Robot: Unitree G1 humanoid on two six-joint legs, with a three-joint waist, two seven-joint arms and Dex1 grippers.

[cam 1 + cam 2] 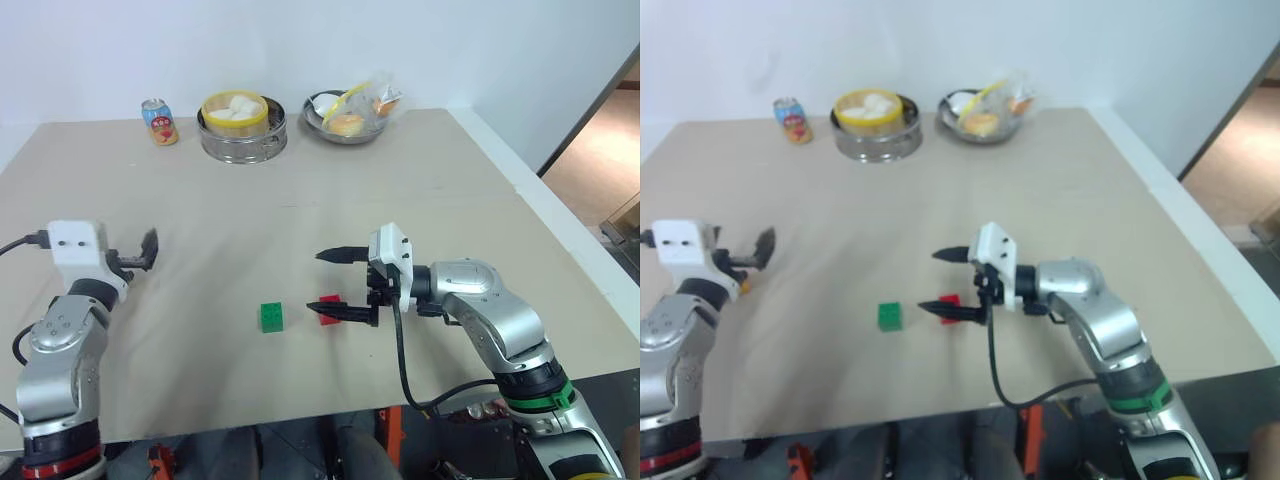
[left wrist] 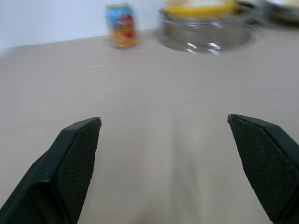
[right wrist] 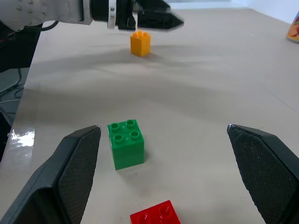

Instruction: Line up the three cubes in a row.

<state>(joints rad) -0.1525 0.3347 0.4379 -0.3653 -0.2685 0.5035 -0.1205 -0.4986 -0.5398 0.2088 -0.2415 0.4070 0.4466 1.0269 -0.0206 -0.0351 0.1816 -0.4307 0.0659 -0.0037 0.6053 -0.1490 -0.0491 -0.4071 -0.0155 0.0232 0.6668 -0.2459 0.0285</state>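
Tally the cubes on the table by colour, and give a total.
Green cube: 1
Red cube: 1
Yellow-orange cube: 1
Total: 3 cubes

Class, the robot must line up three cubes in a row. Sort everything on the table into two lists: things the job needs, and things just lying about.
Needed for the job:
- green cube
- red cube
- yellow-orange cube

Just lying about:
- soda can
- steamer with a yellow rim
- metal bowl of wrapped food
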